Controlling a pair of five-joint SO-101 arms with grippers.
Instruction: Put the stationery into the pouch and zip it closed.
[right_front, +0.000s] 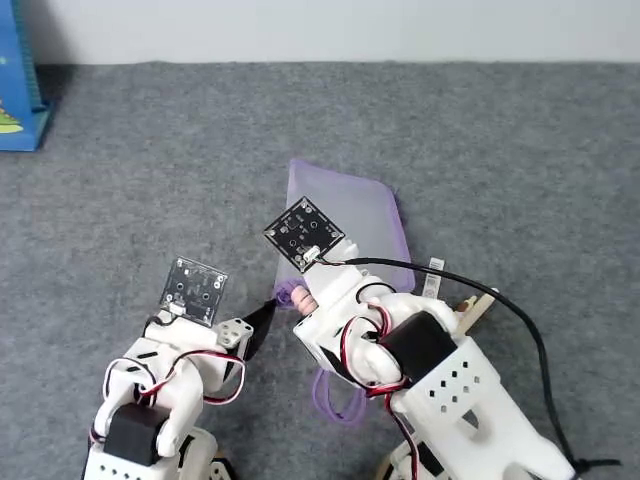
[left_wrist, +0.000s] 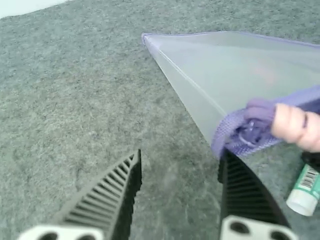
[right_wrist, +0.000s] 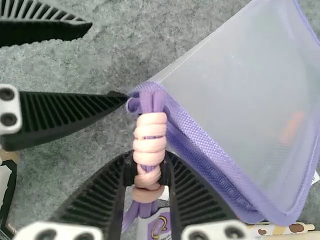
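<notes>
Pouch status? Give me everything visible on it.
The pouch is translucent lilac plastic with a woven purple zipper band, held up by its pull over the grey table. A pink knotted cord pull sits at its corner nearest the arms; the right gripper has its jaws shut on it. The left gripper is open, one jaw tip at the same corner. A faint orange shape shows inside.

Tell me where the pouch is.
In the high view the pouch is held up central over the table; the right gripper pinches its pink pull at the near corner.
</notes>
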